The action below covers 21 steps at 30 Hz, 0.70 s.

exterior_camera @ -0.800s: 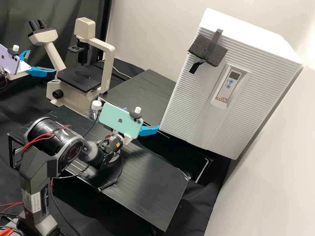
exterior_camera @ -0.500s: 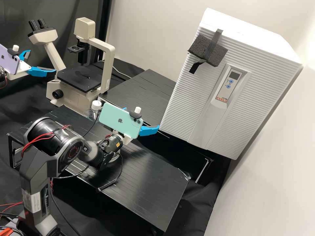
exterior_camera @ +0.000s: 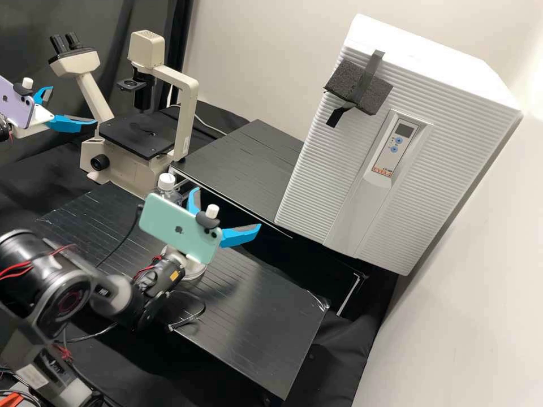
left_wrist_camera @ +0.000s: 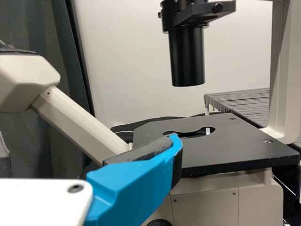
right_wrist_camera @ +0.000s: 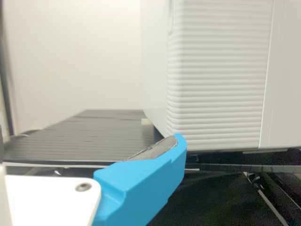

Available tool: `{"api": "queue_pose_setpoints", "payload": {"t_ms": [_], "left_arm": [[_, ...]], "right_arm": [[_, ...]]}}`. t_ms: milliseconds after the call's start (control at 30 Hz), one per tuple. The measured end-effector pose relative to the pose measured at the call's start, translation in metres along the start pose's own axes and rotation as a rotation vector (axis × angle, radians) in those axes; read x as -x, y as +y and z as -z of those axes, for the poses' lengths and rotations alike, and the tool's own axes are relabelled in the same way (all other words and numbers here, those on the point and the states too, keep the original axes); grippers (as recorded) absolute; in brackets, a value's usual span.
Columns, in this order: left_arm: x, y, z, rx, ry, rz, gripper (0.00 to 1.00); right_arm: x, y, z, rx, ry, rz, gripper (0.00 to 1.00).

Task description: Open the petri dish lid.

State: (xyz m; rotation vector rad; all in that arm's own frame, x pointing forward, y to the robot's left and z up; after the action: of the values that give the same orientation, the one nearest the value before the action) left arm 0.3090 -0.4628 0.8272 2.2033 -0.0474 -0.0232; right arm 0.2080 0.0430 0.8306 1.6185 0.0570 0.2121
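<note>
High view: my right gripper [exterior_camera: 228, 208] has jaws wide apart, holding nothing. Petri dish [exterior_camera: 195, 275] on desk [exterior_camera: 254, 308] at its 7 o'clock, half hidden behind my wrist [exterior_camera: 161, 277]; can't tell about the lid. My left gripper [exterior_camera: 73, 104]: also wide, nothing held, microscope stage [exterior_camera: 133, 137] at its 4 o'clock.

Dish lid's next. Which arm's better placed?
Right, I'd say: in the high view, the right gripper, open, is much nearer the round dish on the bench. The left gripper is away by the microscope.
</note>
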Motion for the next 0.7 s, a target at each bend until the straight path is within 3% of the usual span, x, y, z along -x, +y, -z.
{"api": "queue_pose_setpoints", "payload": {"t_ms": [133,267,400,700], "left_arm": [[0.000,0.000,0.000,0.000,0.000,0.000,1.00],[0.000,0.000,0.000,0.000,0.000,0.000,1.00],[0.000,0.000,0.000,0.000,0.000,0.000,1.00],[0.000,0.000,0.000,0.000,0.000,0.000,1.00]], "right_arm": [[0.024,-0.011,0.004,-0.010,0.030,0.038,1.00],[0.038,-0.019,0.008,0.015,0.050,0.073,1.00],[0.041,-0.018,0.012,0.025,0.068,0.059,1.00],[0.049,-0.012,0.019,0.052,0.021,0.040,1.00]]}}
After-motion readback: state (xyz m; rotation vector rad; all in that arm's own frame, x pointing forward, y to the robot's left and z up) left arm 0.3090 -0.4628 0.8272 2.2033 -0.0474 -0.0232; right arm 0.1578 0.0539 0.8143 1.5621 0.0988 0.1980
